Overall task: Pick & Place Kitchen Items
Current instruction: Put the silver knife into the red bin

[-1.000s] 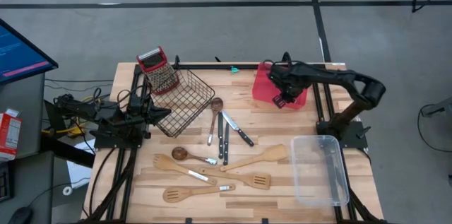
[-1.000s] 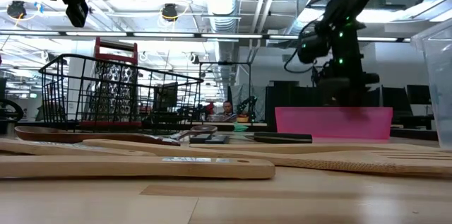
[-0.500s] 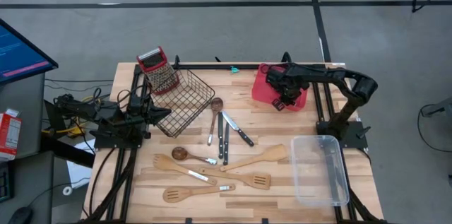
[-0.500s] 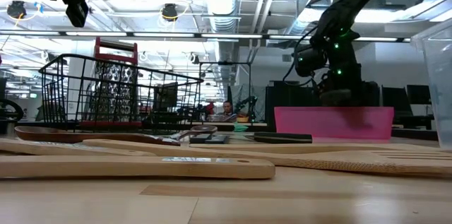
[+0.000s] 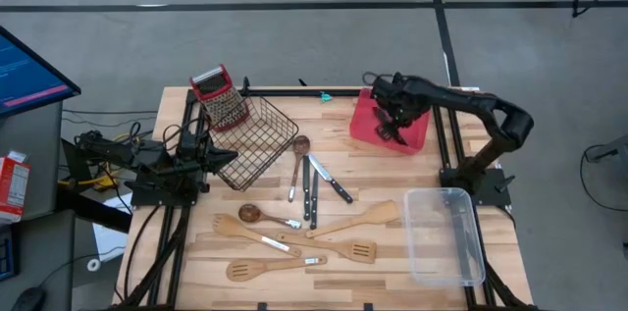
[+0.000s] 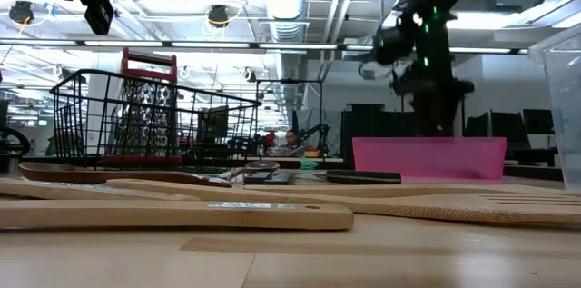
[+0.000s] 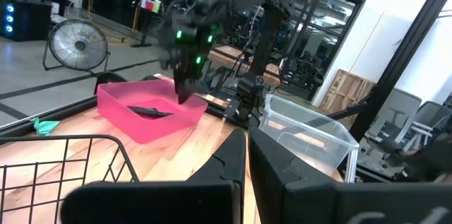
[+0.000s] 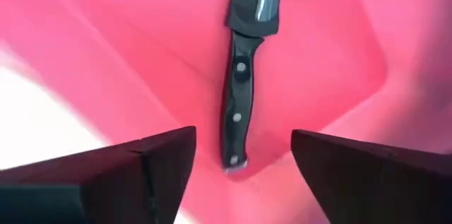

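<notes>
One knife (image 8: 243, 90) in red tray (image 5: 365, 127); right claw (image 8: 240, 164) open above.

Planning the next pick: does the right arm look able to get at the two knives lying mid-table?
Probably yes: the right gripper is open and empty above the red tray, and nothing stands between it and the knives.

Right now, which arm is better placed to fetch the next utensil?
Right. Its end effector is open over the red tray, having released a knife, near the two knives. The left end effector waits beside the wire basket.
</notes>
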